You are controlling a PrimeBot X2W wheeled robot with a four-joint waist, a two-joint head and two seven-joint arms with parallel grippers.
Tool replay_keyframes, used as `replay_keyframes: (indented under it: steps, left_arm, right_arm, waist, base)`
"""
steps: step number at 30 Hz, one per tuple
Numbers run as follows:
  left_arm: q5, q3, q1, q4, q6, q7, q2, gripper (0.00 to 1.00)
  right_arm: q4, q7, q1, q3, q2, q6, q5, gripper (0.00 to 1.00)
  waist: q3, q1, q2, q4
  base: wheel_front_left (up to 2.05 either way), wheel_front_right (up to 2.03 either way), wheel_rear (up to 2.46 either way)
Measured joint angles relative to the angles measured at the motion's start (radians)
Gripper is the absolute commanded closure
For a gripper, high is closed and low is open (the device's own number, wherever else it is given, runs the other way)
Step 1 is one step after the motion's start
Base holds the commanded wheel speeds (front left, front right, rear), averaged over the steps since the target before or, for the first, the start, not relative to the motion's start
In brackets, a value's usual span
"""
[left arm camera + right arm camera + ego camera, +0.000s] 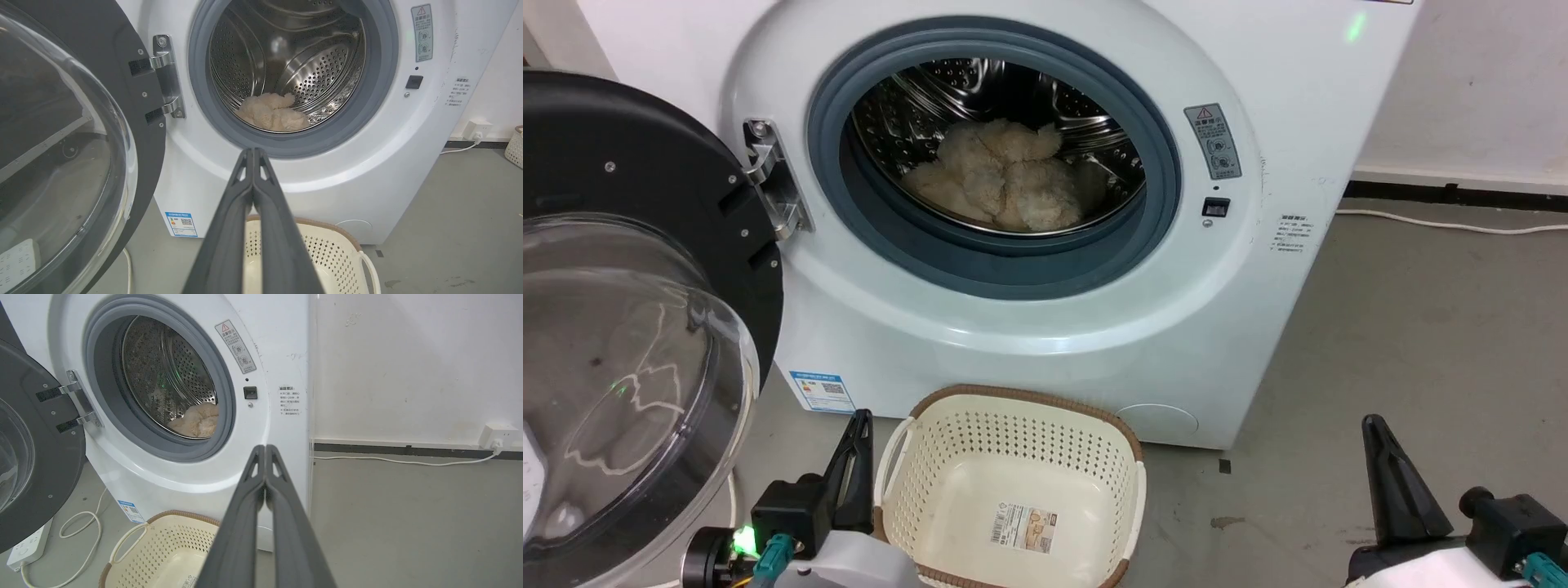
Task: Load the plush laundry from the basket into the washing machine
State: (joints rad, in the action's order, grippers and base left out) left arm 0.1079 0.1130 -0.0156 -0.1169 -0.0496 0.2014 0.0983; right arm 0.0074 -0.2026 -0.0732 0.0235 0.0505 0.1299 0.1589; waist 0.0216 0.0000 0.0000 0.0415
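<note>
Left hand closed by stickered basket; plush laundry in washing machine.

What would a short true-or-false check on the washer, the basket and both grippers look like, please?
1. The plush laundry lies inside the washing machine. True.
2. The basket holds a plush piece. False: it holds no laundry, and its label sticker shows on the bare bottom.
3. The washer's door is closed. False: it stands swung open on the robot's left.
4. The left gripper is shut with nothing between its fingers. True.
5. The right gripper grips the basket's handle. False: it is shut on nothing, apart from the basket.
</note>
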Motion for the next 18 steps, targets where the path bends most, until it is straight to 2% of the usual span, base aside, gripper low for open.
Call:
replay_keyframes:
  steps: [18]
  left_arm:
    - [-0.018, -0.021, 0.000, 0.020, 0.009, -0.040, -0.011, 1.00]
  right_arm:
    - [0.000, 0.040, 0.012, -0.004, 0.000, 0.000, -0.028, 1.00]
  waist:
    - [-0.004, 0.0000, 0.0000, -0.008]
  base:
    - [0.00, 0.00, 0.00]
